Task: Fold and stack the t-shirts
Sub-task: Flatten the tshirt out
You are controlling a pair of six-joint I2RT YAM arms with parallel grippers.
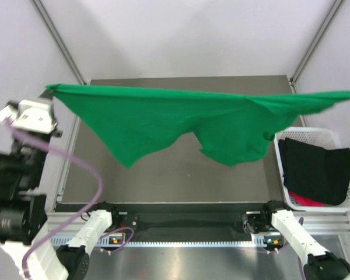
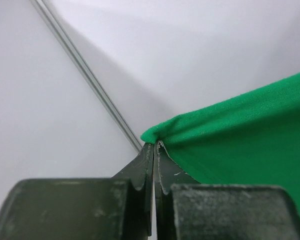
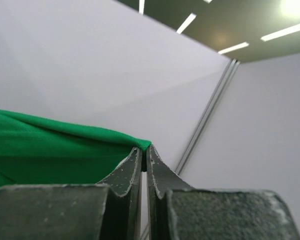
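A bright green t-shirt point(image 1: 181, 119) hangs spread in the air above the table, pulled taut along its top edge between both arms. My left gripper point(image 1: 51, 92) is raised at the far left, shut on the shirt's left corner. In the left wrist view the pinched green t-shirt point(image 2: 240, 135) bunches just past the left gripper point(image 2: 154, 146). My right gripper point(image 3: 145, 150) is shut on the other corner of the green t-shirt point(image 3: 50, 150); in the top view it lies beyond the right edge. A black t-shirt point(image 1: 315, 169) and a red t-shirt point(image 1: 306, 201) lie bunched in the basket.
A white plastic basket point(image 1: 338, 135) stands at the table's right edge. The grey table point(image 1: 163, 181) lies under the hanging shirt. Pale walls and metal frame posts point(image 1: 61, 41) enclose the back and sides. A purple cable point(image 1: 76, 160) loops beside the left arm.
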